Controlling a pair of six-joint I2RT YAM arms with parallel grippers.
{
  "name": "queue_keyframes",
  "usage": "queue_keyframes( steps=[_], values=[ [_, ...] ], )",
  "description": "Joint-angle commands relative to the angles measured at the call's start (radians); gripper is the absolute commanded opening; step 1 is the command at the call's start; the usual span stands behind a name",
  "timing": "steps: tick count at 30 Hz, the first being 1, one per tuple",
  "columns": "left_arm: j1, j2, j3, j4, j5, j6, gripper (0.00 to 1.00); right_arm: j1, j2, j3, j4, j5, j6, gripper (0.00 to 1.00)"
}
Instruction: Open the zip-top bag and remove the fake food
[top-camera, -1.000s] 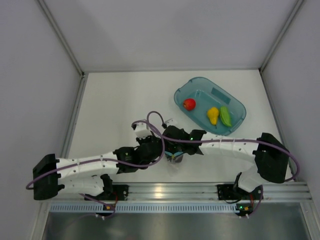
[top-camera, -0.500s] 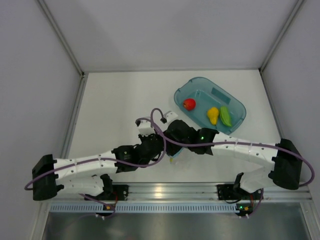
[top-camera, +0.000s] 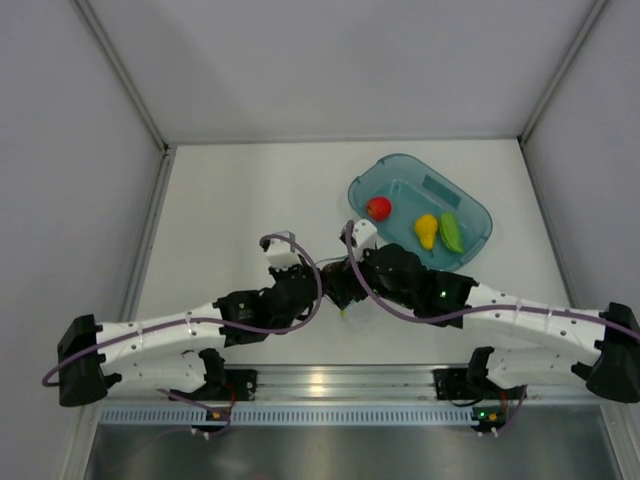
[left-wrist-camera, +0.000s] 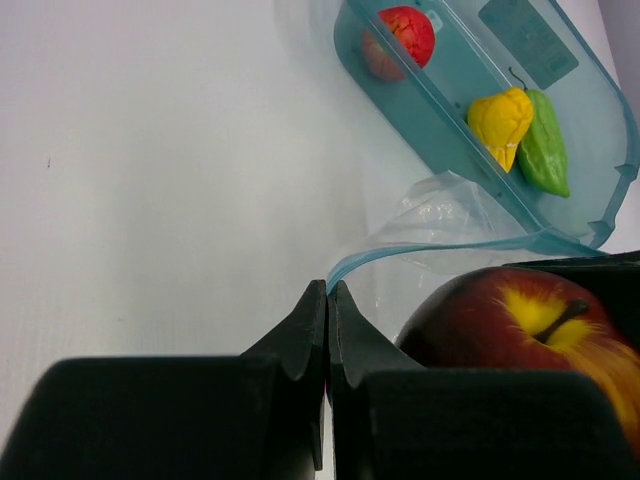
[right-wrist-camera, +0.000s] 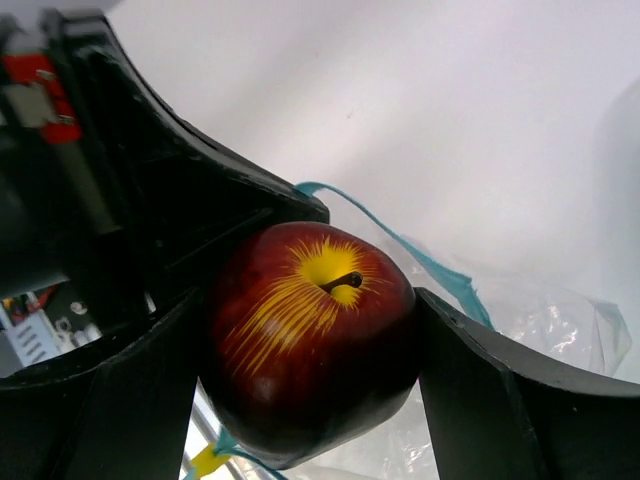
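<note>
Extraction looks almost finished to us. On the white table the teal tray, far and to the right, already holds three pieces of the fake food, and the fourth is clear of the zip-top bag.

We judge the next move to be a carry. The right arm has to swing its load far and to the right, over the tray's near rim, and let go there. The left arm only needs to hang on to the bag so the plastic does not trail along.

Both arms stretch low from their bases and meet near the middle of the table, towards the near edge, wrists almost nose to nose. The bag hangs crumpled between them, just near-left of the tray.

The right gripper is clamped on the dark maroon piece, an apple with a yellow crown, one finger on each flank. The left gripper has its jaws pressed together on the end of the light blue zip strip, which curves away towards the tray.

In the tray we see the red round piece at the left end, with the yellow pear-like piece and the green oblong piece side by side further right.
</note>
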Motion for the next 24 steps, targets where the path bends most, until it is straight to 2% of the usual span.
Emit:
queue_keyframes(
  steps=[1, 5, 8, 11, 13, 16, 17, 19, 20, 24],
  values=[
    [0.005, -0.025, -0.009, -0.010, -0.049, -0.060, 0.00, 0.029, -0.073, -0.017, 0.219, -0.032, -0.006, 0.31],
    [0.022, -0.040, -0.017, -0.058, -0.078, -0.094, 0.00, 0.027, -0.171, -0.060, 0.315, 0.016, 0.015, 0.29],
    [0.078, -0.048, -0.032, -0.063, -0.022, -0.100, 0.00, 0.021, -0.224, -0.080, 0.357, 0.129, 0.050, 0.28],
    [0.132, -0.066, -0.039, -0.064, 0.015, -0.086, 0.00, -0.002, -0.230, -0.044, 0.285, 0.270, 0.044, 0.29],
    [0.152, -0.078, -0.034, -0.093, 0.021, -0.077, 0.00, -0.034, -0.227, -0.002, 0.190, 0.301, 0.061, 0.28],
    [0.210, -0.115, -0.022, -0.130, 0.036, -0.054, 0.00, -0.176, -0.215, 0.034, 0.078, 0.260, 0.119, 0.31],
    [0.223, -0.138, -0.019, -0.138, 0.040, -0.046, 0.00, -0.278, -0.209, 0.039, 0.063, 0.235, 0.150, 0.31],
    [0.249, -0.162, -0.006, -0.168, 0.044, -0.023, 0.00, -0.382, -0.171, 0.058, 0.012, 0.201, 0.177, 0.32],
    [0.270, -0.191, -0.002, -0.184, 0.050, -0.016, 0.00, -0.473, -0.152, 0.069, -0.023, 0.183, 0.182, 0.33],
    [0.309, -0.255, 0.043, -0.247, 0.044, 0.040, 0.00, -0.649, -0.023, 0.141, -0.057, 0.045, 0.150, 0.35]
  ],
)
